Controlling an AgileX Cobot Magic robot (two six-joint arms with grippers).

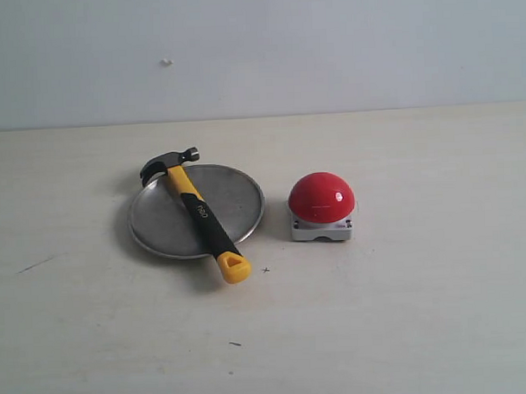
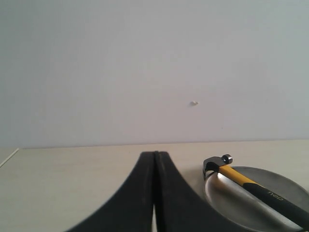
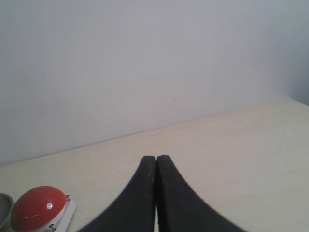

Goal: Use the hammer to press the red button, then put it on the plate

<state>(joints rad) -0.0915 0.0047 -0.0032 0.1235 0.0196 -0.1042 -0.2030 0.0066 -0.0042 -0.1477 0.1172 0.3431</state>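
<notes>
We found the dark-headed, yellow-and-black claw hammer (image 1: 200, 213) lying slantwise across the round, shallow, brushed-metal plate (image 1: 160, 222), left of centre in the exterior view. Its steel head overhung the upper-left rim, and its yellow end with the hole poked past the lower-right rim over the pale bench (image 1: 405, 313). Just right of the plate, and apart from it, sat the glossy red dome button (image 1: 321, 197) on its square grey base.

Neither arm showed in that view. In the wrist views the left tool (image 2: 155, 157) and the right tool (image 3: 156, 159) were each pressed together with nothing between the fingers, and both hung back from the objects.

We judged the handle's overhang useful, since it left the yellow end clear of the metal — a free place to pinch. Whether the button had been pressed we could not tell — a hammer lying on the plate fits either the start of the job or its finish.
</notes>
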